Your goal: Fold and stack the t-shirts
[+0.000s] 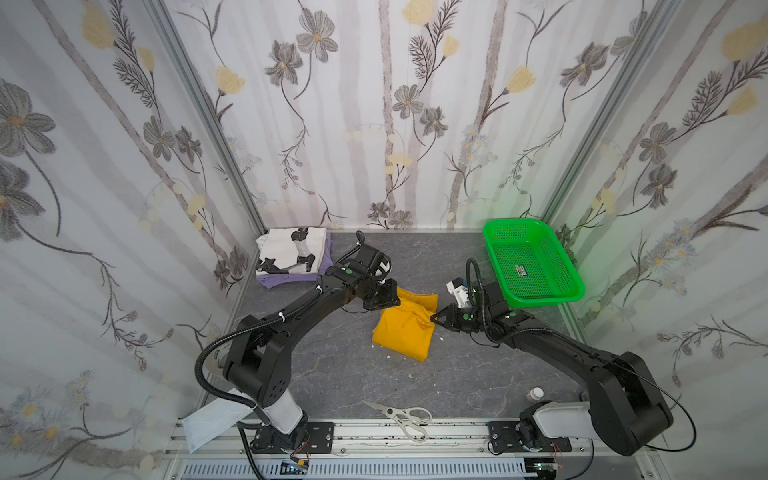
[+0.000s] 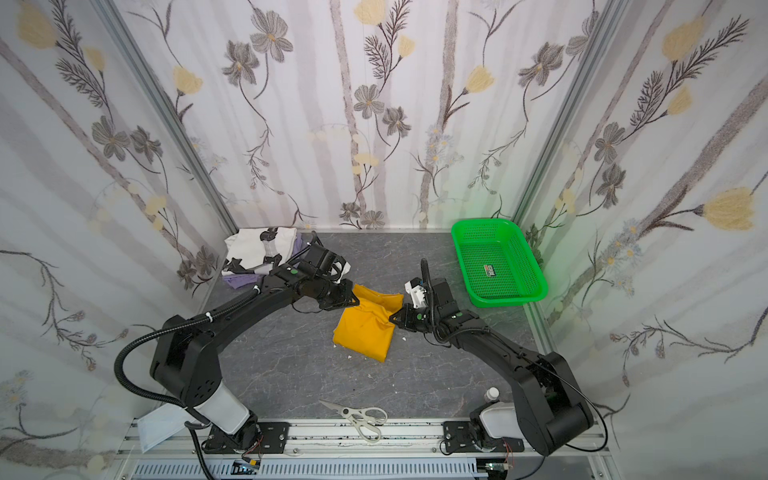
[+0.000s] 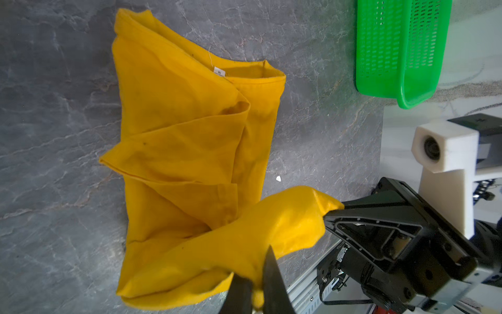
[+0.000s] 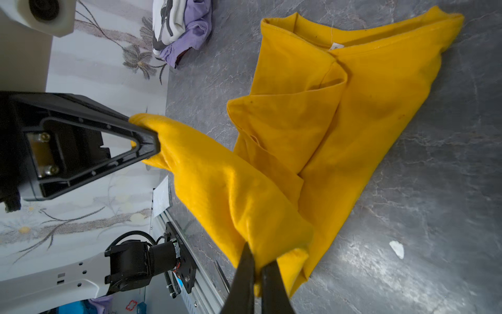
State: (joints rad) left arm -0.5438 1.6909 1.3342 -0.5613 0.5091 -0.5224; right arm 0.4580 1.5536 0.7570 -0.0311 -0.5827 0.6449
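The mustard-yellow t-shirt (image 1: 405, 332) (image 2: 365, 334) lies part-folded mid-table, with its near edge lifted between the two grippers. My left gripper (image 1: 398, 300) (image 2: 356, 300) (image 3: 256, 274) is shut on one lifted corner and my right gripper (image 1: 433, 319) (image 2: 390, 319) (image 4: 258, 261) is shut on the other. The rest of the shirt (image 3: 184, 122) (image 4: 353, 108) rests creased on the table. At the back left, the folded white printed t-shirt (image 1: 291, 249) (image 2: 257, 249) (image 4: 168, 21) sits on the lavender t-shirt (image 1: 282, 280) (image 2: 239, 280) (image 4: 195, 32).
A green perforated basket (image 1: 540, 300) (image 2: 505, 298) (image 3: 380, 54) stands at the back right, close behind the right wrist. Scissors (image 1: 405, 415) (image 2: 361, 415) lie near the front edge. A small white bottle (image 1: 536, 392) stands by the right arm's base. Patterned walls enclose three sides.
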